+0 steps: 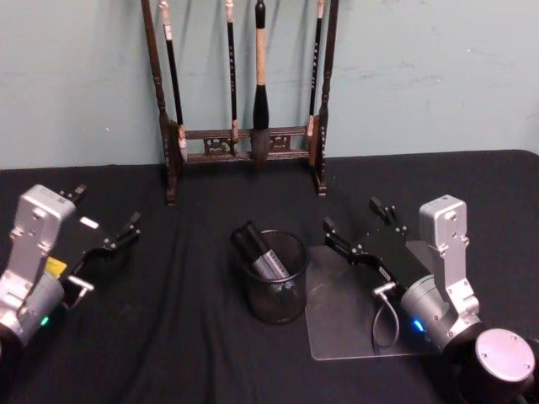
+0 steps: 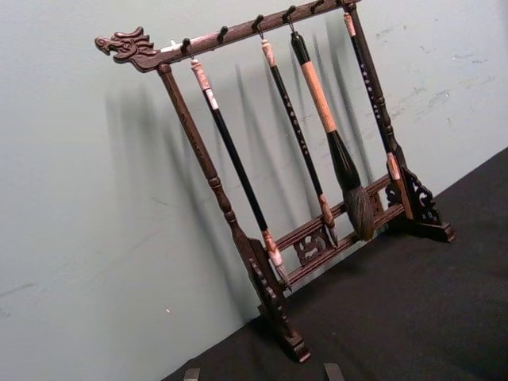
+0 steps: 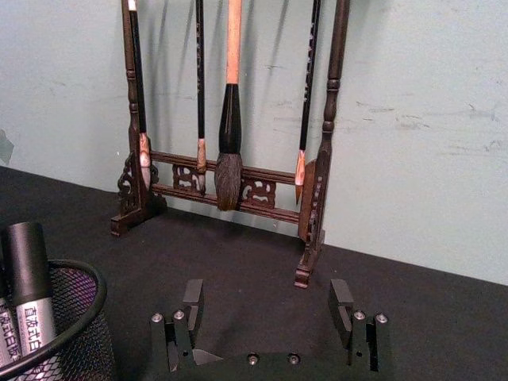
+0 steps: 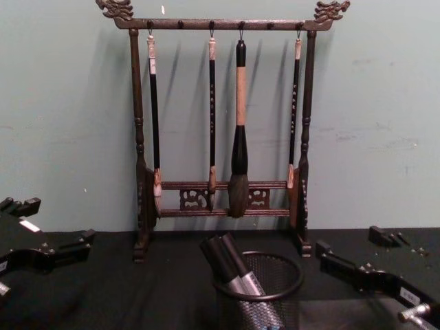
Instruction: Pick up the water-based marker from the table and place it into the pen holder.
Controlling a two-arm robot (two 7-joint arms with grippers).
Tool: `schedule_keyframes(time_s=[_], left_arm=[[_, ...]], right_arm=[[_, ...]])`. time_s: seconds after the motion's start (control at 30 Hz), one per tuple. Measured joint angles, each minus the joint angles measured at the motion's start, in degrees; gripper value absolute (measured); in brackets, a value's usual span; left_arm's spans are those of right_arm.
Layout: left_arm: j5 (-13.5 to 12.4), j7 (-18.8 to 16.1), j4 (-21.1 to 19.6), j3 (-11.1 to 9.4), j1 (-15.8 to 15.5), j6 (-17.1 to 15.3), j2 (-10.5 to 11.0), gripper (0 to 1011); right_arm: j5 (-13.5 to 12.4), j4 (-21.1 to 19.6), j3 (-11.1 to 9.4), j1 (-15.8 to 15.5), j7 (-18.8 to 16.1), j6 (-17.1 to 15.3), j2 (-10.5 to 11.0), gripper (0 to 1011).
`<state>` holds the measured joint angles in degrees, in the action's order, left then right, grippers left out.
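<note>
The pen holder [image 1: 290, 252], a round black wire-mesh cup, stands mid-table, also in the chest view [image 4: 292, 265] and the right wrist view [image 3: 75, 333]. A water-based marker [image 1: 263, 255] with a black cap and silver barrel leans inside it [image 4: 234, 265] [image 3: 28, 274], with a second similar marker [image 3: 5, 321] beside it. My left gripper [image 1: 108, 208] hovers open and empty left of the holder [image 4: 53, 221]. My right gripper [image 1: 352, 213] is open and empty right of the holder [image 3: 266, 298].
A tall dark wooden brush rack [image 1: 244, 143] with several hanging brushes stands at the back against the wall [image 4: 227, 192] [image 2: 278, 238]. A clear plastic sheet [image 1: 337, 324] lies on the black cloth under my right arm.
</note>
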<state>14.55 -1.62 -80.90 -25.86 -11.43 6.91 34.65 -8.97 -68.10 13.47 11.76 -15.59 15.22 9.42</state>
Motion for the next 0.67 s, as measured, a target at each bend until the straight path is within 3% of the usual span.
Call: schedule_keyframes(time_s=[0.67], left_arm=[[0.00,0.00,0.00,0.00,0.00,0.00,0.00,1009]], right_arm=[[0.00,0.00,0.00,0.00,0.00,0.00,0.00,1002]])
